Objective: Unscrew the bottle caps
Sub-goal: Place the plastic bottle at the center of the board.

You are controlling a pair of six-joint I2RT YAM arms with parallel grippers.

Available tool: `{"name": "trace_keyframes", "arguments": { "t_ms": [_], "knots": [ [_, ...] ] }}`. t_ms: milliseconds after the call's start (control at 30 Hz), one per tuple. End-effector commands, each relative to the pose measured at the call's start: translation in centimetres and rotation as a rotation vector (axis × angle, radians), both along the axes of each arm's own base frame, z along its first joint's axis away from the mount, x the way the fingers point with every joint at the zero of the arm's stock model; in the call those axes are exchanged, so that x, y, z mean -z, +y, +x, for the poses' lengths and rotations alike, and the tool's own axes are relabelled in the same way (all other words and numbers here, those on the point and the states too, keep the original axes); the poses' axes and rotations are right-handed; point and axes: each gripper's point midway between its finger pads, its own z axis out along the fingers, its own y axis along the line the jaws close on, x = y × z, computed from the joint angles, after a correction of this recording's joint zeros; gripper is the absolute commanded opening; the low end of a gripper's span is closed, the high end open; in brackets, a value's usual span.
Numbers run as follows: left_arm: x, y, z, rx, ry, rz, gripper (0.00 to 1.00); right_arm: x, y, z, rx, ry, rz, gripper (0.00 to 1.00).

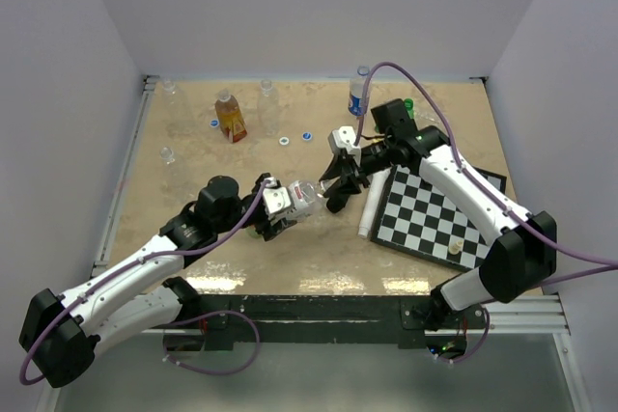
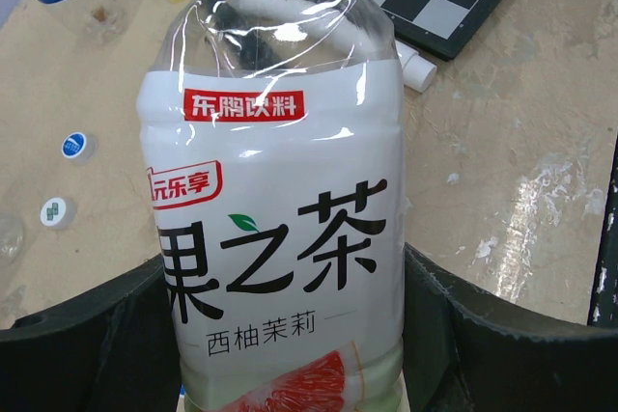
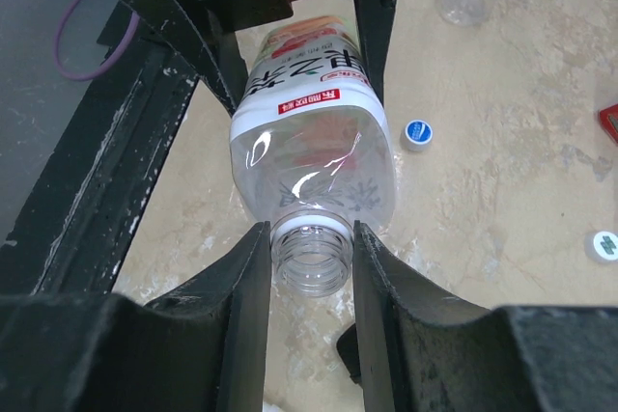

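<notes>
Beige stone-look table (image 1: 319,258), plain white walls round it. Nearest the bases, the L gripper (image 2: 290,282) is clamped on the body of a fruit-tea bottle (image 3: 309,142), one finger each side of the white label, jaws mostly open. The bottle lies roughly horizontal above the table centre, neck twd the R arm. The R gripper (image 3: 311,238) meets it head-on, jaws drawn in close on the neck, a finger against each side of the threaded part. No cap shows there in the R wrist view. The threads look bare and the mouth open, though a clear cap can't be ruled out.

For a good twist:
- L grip should hold the body firm, w/o crushing the thin plastic.
- R wrist should line up w/ the neck axis, so the turn doesn't lever the bottle out.
- If the mouth really is open, nothing's left to turn here. Better to move to a capped bottle.

Just beyond lie a white tube (image 1: 369,211) and a chessboard (image 1: 435,209). Mid-table are loose caps (image 1: 285,141). Farther back stand an amber bottle (image 1: 230,118) and a blue-label bottle (image 1: 358,96), both upright and probably capped.
</notes>
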Motion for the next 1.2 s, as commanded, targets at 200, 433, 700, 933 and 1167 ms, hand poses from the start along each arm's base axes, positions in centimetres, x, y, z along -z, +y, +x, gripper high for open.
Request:
{"name": "trace_keyframes", "arguments": {
  "t_ms": [200,433,700,933,1167],
  "knots": [
    [-5.9,2.2,2.7,-0.217,-0.137,-0.129,1.0,-3.8,-0.3,4.5,0.18,-0.066,-0.142,0.0],
    [-8.3,5.4,3.9,-0.395,-0.217,-0.163,1.0,-5.3,-1.7,8.0,0.318,-0.15,-0.257,0.0],
    [-9.2,8.0,4.6,-0.526,-0.274,-0.176,1.0,-6.3,-3.1,11.6,0.47,-0.223,-0.354,0.0],
    [-8.6,7.8,4.7,-0.516,-0.264,-0.154,1.0,-6.0,-3.9,15.9,0.62,-0.237,-0.447,0.0],
    [-8.6,7.6,4.7,-0.507,-0.263,-0.154,1.0,-4.2,-4.9,16.8,0.649,-0.231,-0.539,0.01]
  ]
}}
